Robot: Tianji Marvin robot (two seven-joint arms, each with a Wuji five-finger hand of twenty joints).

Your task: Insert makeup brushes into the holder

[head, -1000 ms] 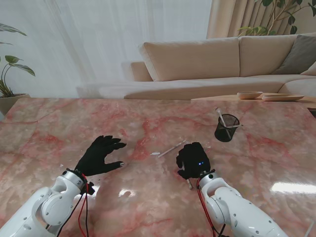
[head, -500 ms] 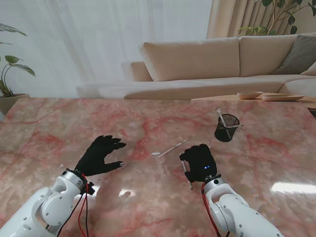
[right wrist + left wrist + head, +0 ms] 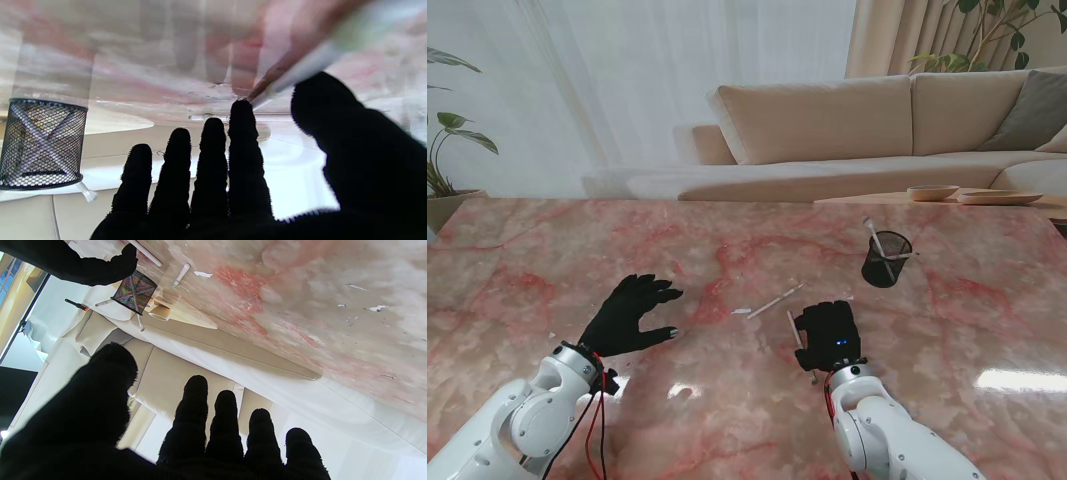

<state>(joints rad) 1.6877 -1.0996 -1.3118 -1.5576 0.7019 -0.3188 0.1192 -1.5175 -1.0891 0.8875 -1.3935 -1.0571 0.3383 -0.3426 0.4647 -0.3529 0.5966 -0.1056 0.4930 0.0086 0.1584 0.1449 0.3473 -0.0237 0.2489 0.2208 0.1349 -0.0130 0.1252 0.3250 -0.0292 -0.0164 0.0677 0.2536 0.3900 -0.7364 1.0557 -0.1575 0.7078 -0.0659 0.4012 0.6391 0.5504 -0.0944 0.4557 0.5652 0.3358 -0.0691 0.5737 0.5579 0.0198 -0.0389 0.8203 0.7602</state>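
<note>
A slim white makeup brush (image 3: 794, 330) lies on the table at the right hand's part-open fingers, its far end slanting up toward eleven o'clock from the knuckles; in the right wrist view the same brush (image 3: 300, 71) runs as a blurred pale shaft between the thumb and the first of the fingers (image 3: 245, 133), which are apart and not closed on it. A second white brush (image 3: 774, 301) lies flat on the pink marbled tabletop (image 3: 547, 260), just beyond that hand at about eleven o'clock from it, and shows in the right wrist view as a thin horizontal stick (image 3: 213, 117) past the fingertips. The black mesh holder (image 3: 887, 259) stands upright at roughly one o'clock from the right hand, well apart from it, already carrying two pale brushes that cross inside it (image 3: 41, 143); the left wrist view also catches the holder (image 3: 134, 292). The left hand (image 3: 630, 313) rests at nine o'clock from the right hand, palm toward the tabletop, fingers (image 3: 195, 416) spread apart and holding nothing. A beige sofa (image 3: 827, 120) stands beyond the far edge.
</note>
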